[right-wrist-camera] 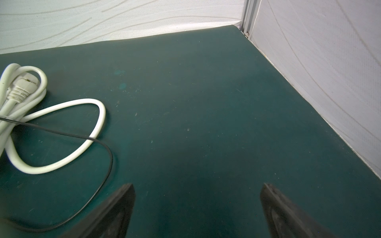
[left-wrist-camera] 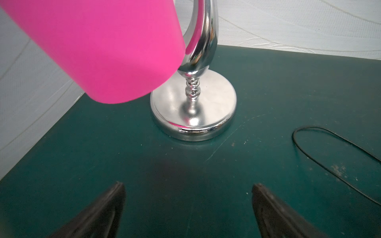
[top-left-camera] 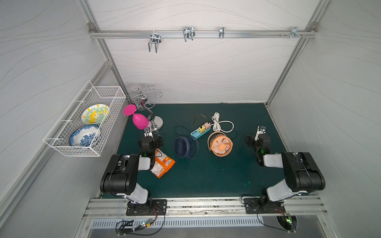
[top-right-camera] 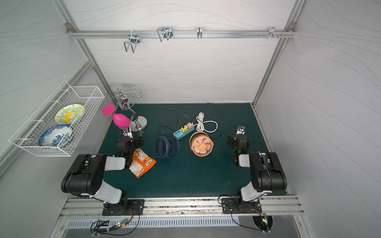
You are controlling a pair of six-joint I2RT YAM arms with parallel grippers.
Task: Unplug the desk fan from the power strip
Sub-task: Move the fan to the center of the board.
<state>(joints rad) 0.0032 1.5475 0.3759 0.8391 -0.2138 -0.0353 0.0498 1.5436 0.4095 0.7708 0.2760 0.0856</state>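
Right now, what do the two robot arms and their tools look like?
Both arms have bulky black joint housings, pale grey link covers and black base plates, with thin black cables. A green light glows on each wrist. The left tool and right tool each end in two dark, tapered fingers.

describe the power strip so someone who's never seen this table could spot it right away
On the green mat, look toward the back, between the navy fan and the orange fan. The power strip lies just behind them: a short light-blue bar carrying a yellow plug and a pink plug, beside a coiled white cord.
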